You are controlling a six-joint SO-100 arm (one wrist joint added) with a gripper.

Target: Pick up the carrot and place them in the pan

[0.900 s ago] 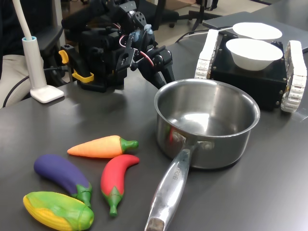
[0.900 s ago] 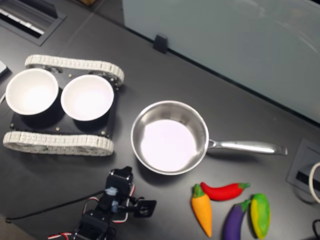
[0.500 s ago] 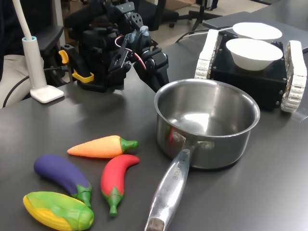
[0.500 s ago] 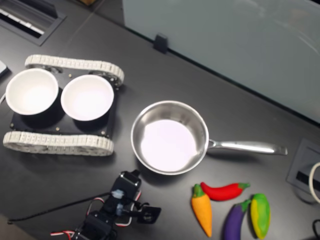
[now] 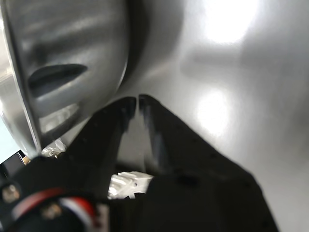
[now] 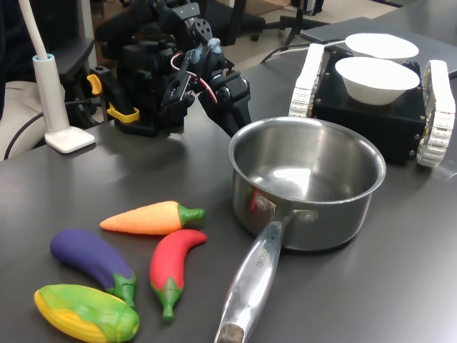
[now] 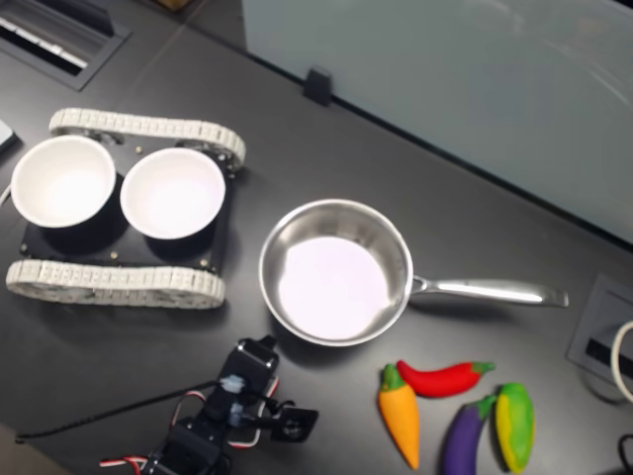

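Illumination is even and moderately bright in both exterior views, arriving from overhead; shadows beneath the pan (image 6: 307, 182) and the carrot (image 6: 150, 217) are short and soft; the pan floor carries a white glare patch, fully blown out in the second exterior view; both exterior views are sharp with no evident edge distortion; the wrist view is soft and out of focus; the dark hand (image 5: 136, 107) appears smeared; two bright reflections bloom on the desk (image 5: 251, 96); the pan wall shows streaked highlights.
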